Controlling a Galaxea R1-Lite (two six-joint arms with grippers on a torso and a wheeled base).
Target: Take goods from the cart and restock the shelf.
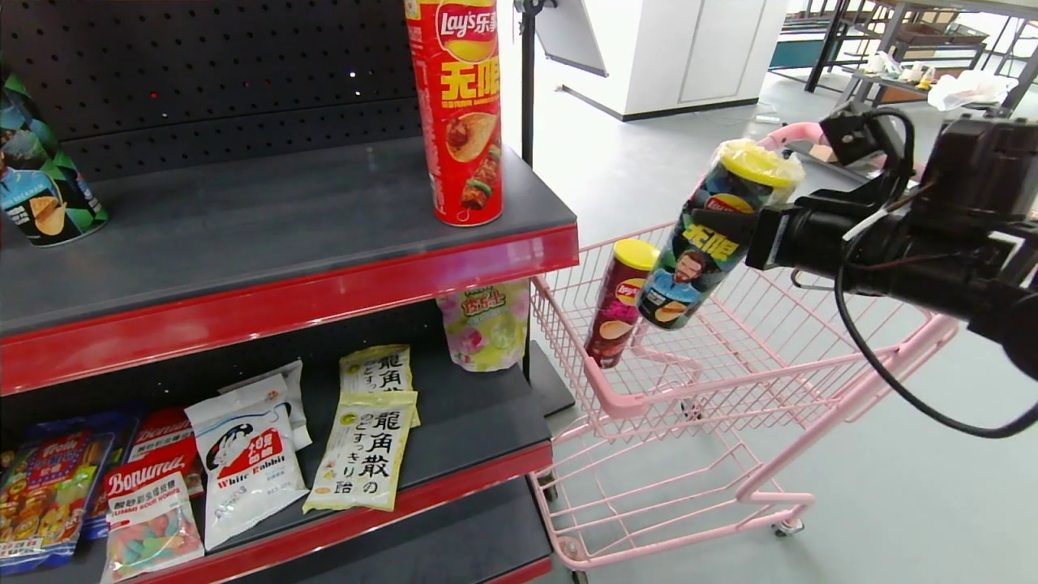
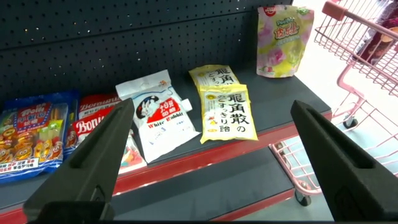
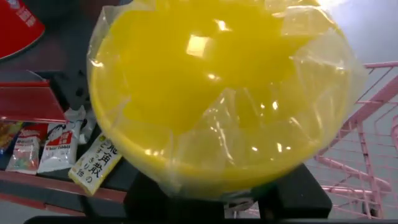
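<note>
Gripping a tilted chip can (image 1: 701,247) in the right gripper (image 1: 761,235), up over the pink cart (image 1: 616,401), right of the shelf (image 1: 268,227). Holding the left gripper (image 2: 211,155) wide open and empty, near the candy bags (image 2: 227,112).

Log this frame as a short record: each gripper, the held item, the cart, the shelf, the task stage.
right gripper: shut on teal chip can, held tilted over the cart
left gripper: open, empty, facing snack bags on the lower shelf
cart: pink; maroon chip can leaning in the corner nearest the shelf
top shelf: red chip can upright at right end; second teal can at left
stage: held can not yet shelved
</note>
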